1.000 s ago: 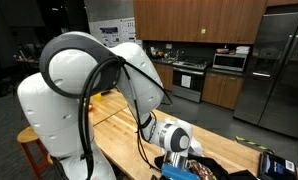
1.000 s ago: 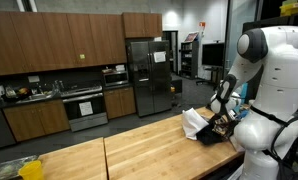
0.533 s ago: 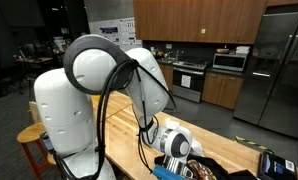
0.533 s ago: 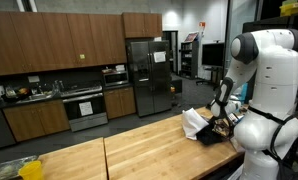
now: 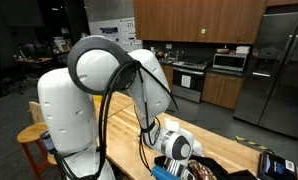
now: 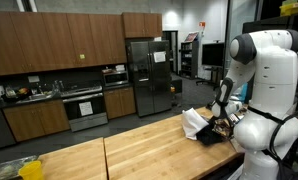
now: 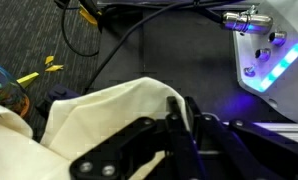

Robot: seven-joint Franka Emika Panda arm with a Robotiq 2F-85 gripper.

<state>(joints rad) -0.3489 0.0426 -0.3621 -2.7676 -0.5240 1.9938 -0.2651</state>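
Where the gripper [image 7: 185,108] is: low over the end of the wooden tabletop [image 6: 139,150], arm folded right down so the wrist gets in among the pile there.
Gripper state: fingers drawn in narrow, meeting on a raised fold of the cream cloth [image 7: 99,118]. It looks like a pinch on its edge.
Why held so: thin fabric gives little to grab flat, so I'd judge that an edge standing proud is the surest hold.
Cloth, looks: pale cream, soft, rumpled, lying in loose folds, with no print to be seen.
Cloth, place: at the tabletop's end, just beside a dark bundle [image 6: 211,136].
Behind the cloth, wrist view: dark carpet, black cables [image 7: 39,72], and a box with blue lights [image 7: 274,62].
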